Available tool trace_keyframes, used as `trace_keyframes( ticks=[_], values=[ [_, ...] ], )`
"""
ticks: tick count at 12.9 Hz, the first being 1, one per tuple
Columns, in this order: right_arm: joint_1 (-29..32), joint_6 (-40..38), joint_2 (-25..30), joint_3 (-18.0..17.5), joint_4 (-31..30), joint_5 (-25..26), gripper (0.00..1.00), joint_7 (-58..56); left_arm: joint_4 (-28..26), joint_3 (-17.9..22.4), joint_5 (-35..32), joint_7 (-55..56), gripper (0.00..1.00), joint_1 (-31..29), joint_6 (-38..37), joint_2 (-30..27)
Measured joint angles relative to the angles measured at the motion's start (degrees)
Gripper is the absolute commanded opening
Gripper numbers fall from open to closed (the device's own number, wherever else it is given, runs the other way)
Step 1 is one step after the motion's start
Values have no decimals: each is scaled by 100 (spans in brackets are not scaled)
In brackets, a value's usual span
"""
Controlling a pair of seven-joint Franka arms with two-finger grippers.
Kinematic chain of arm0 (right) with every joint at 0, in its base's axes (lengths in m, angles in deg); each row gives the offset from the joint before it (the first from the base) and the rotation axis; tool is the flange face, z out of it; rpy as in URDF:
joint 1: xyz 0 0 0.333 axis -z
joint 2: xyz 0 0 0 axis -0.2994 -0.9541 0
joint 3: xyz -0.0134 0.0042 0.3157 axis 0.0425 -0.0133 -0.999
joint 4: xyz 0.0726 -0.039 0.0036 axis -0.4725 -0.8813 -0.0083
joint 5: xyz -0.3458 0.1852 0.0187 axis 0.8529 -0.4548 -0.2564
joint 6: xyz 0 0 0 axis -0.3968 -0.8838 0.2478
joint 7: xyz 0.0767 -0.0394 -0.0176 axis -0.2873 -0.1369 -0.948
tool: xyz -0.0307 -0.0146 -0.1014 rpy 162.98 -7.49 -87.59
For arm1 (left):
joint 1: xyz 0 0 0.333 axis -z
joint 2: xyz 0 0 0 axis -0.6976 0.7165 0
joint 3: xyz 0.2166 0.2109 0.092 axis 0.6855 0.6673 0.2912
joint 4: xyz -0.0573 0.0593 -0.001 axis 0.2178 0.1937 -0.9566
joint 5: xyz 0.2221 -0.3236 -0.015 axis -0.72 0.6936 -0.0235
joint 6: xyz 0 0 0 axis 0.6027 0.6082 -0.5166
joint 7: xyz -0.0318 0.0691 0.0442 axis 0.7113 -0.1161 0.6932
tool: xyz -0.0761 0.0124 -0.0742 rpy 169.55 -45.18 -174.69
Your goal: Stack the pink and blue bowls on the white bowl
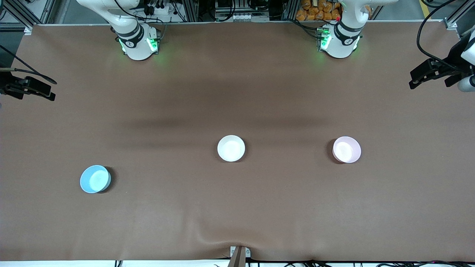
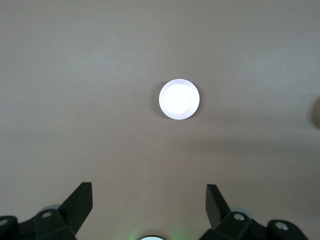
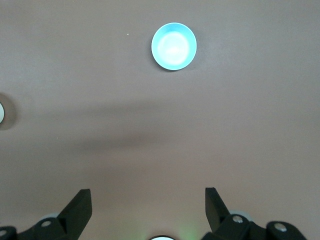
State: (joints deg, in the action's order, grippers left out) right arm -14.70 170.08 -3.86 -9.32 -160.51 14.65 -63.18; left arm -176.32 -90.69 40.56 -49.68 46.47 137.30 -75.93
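The white bowl sits upright in the middle of the table. The pale pink bowl sits beside it toward the left arm's end, and shows washed out in the left wrist view. The light blue bowl sits toward the right arm's end, nearer the front camera, and shows in the right wrist view. My left gripper is open and empty, high over its end of the table. My right gripper is open and empty, high over its end.
The brown table cover has a wrinkle at its front edge by a small mount. The white bowl's edge shows in the right wrist view. The arm bases stand along the table's back edge.
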Motion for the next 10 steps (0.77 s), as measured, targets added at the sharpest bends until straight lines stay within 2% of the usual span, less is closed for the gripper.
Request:
trace_keyframes(
  ticks=[10],
  values=[
    [0,0,0,0,-4,0,100,0,-1,-30,0,0,100,9,0,64]
  ],
)
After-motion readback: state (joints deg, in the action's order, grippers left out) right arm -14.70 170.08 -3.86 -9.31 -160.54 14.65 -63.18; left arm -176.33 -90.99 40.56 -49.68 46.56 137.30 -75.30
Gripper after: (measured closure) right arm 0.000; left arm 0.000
